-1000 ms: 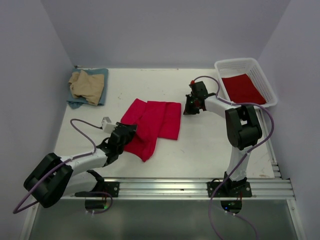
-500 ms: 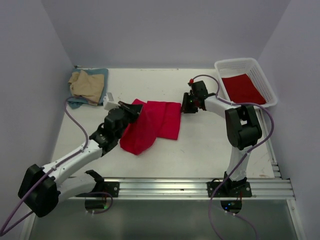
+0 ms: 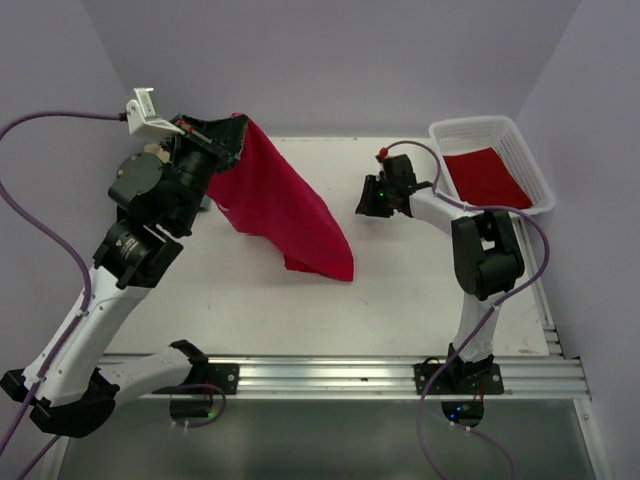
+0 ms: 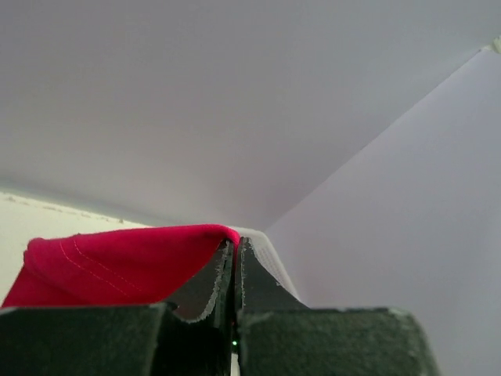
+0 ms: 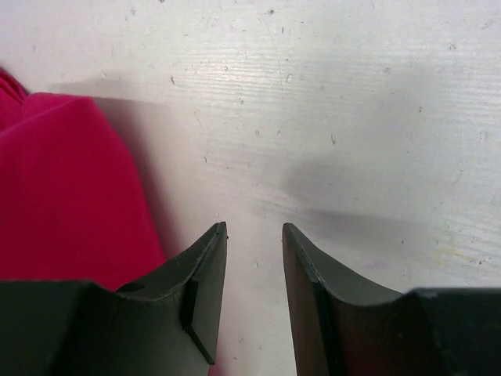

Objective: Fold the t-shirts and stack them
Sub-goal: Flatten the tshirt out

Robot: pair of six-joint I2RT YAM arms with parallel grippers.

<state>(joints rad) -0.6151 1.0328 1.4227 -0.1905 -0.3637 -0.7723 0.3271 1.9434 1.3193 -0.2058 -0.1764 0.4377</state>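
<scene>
The left claw [image 3: 230, 127] is shut tight on a top edge of a red t-shirt [image 3: 285, 210]. In the left wrist view, the two black fingers [image 4: 223, 270] press together, and the red cloth [image 4: 117, 262] is pinched between them at the tip. The claw [image 4: 236, 244] is up high, near the back left of the surface [image 3: 420, 290]. The shirt hangs down from it like a flag. It spreads wider as it goes down and to the right. Its low end comes down to the surface near the middle.

The right claw [image 3: 368, 200] is partly apart, with nothing between its fingers. In the right wrist view, the claw [image 5: 254, 229] is low over the bare white surface [image 5: 352, 94], which has small marks and scratches. The red shirt [image 5: 63, 196] is just to one side of it.

Farther out, at the back right corner, sits a white basket [image 3: 480, 125]. Another red t-shirt [image 3: 487, 177] lies flat inside it.
</scene>
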